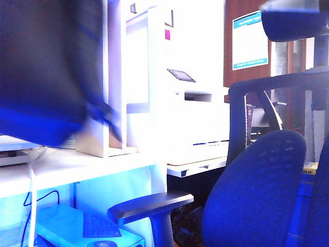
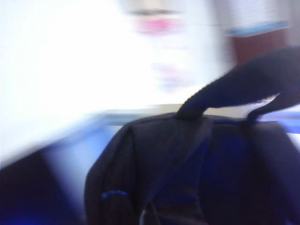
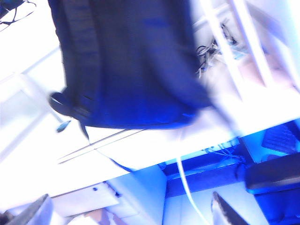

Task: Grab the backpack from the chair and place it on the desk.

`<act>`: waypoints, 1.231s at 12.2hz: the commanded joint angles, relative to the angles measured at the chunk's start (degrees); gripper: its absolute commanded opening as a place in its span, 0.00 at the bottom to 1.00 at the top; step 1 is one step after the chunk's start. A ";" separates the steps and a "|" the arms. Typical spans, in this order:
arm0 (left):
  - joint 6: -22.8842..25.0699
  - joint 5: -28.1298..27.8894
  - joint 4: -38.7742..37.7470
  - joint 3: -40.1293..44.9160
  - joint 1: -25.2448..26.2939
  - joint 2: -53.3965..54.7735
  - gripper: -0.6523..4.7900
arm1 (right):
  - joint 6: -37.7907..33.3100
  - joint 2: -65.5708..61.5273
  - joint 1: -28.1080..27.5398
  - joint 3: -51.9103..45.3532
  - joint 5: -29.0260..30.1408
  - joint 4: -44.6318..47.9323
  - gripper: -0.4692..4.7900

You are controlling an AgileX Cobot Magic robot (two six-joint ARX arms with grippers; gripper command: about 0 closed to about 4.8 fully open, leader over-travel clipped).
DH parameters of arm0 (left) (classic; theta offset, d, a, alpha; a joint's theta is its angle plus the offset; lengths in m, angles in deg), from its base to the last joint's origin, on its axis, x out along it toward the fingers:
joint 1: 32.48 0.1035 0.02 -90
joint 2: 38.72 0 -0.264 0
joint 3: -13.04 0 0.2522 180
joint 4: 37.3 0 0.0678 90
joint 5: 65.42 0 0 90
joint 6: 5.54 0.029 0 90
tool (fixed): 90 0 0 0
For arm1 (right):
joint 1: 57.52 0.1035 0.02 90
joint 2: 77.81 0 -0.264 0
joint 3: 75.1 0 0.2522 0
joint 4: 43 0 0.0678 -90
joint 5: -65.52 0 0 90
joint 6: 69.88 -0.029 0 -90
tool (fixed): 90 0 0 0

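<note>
The backpack (image 1: 43, 67), large and dark navy, hangs blurred in the air at the far left of the exterior view, its bottom just above the white desk (image 1: 77, 164). It fills the left wrist view as the backpack (image 2: 187, 168), with a dark strap (image 2: 225, 91) arching off its top. My left gripper's fingers are lost in the dark blur there, shut on the backpack. My right gripper (image 3: 129, 215) is open and holds nothing. It hovers off the desk's front edge (image 3: 140, 150), looking at the backpack (image 3: 131, 61). The chair (image 1: 257, 190) stands at the right with no backpack on it.
A pale wood divider (image 1: 110, 77) stands on the desk behind the backpack, and a white printer on a separate table to the right. The chair's armrest (image 1: 149, 206) juts toward the desk and its headrest (image 1: 293, 20) is at top right. A white cable (image 1: 32, 206) hangs below the desk.
</note>
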 commanded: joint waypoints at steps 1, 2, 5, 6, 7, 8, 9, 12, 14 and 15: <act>-4.70 -2.19 14.05 -5.53 8.33 0.79 0.11 | 0.31 0.11 0.66 0.37 0.07 0.68 0.91; -8.92 -2.14 16.44 -5.81 12.04 2.80 0.11 | 0.33 0.11 1.66 0.37 -0.11 0.24 0.91; -10.49 -2.23 16.24 -5.81 15.08 7.78 0.11 | 0.33 0.11 1.95 0.39 -0.13 0.26 0.91; -10.49 -2.40 15.10 -5.55 16.00 10.08 0.11 | 0.28 0.20 2.38 0.42 -0.09 0.26 0.91; -10.25 -3.80 12.57 -5.55 16.28 10.67 0.28 | 0.31 0.17 2.43 0.63 -0.11 0.24 0.91; -10.03 -6.78 10.75 -5.55 16.28 10.67 0.58 | 0.28 0.15 2.45 0.74 -0.11 0.33 0.91; -10.05 -10.27 9.64 -5.55 16.28 10.64 0.91 | 0.26 0.17 2.58 0.76 -0.11 0.24 0.91; -10.05 -16.37 9.99 -5.70 16.50 10.58 1.00 | 0.24 0.15 2.60 0.81 -0.13 0.07 0.90; -10.54 -20.79 10.47 -5.68 17.46 10.32 1.00 | 0.26 0.17 2.60 1.09 -0.09 -0.63 0.90; -11.19 -20.09 10.45 -5.70 17.44 10.08 1.00 | 0.26 0.20 2.60 1.09 -0.11 -0.83 0.90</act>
